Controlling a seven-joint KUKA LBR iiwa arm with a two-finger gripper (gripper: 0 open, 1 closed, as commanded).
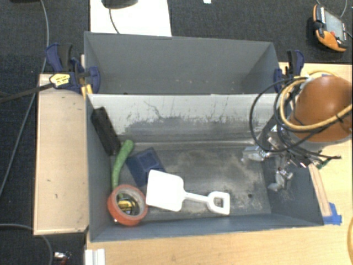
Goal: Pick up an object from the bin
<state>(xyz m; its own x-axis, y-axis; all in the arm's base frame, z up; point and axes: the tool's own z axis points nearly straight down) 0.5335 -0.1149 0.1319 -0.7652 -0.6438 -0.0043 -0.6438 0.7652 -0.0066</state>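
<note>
My gripper [266,169] hangs low at the right end of the bin, above bare floor. Its two metal fingertips [278,180] stand apart, open, with nothing between them. The nearest loose thing is a white toy shovel [165,191], lying flat near the front wall with its looped handle pointing right toward the gripper, about a hand's width away. Left of the shovel blade lies a red tape roll [127,205]. A dark blue block [142,164] sits just behind the blade.
A green curved piece [121,162] and a black bar [105,130] lie along the bin's left wall. The arm's orange cover and looped cables overhang the right rim. The bin's middle floor is bare metal.
</note>
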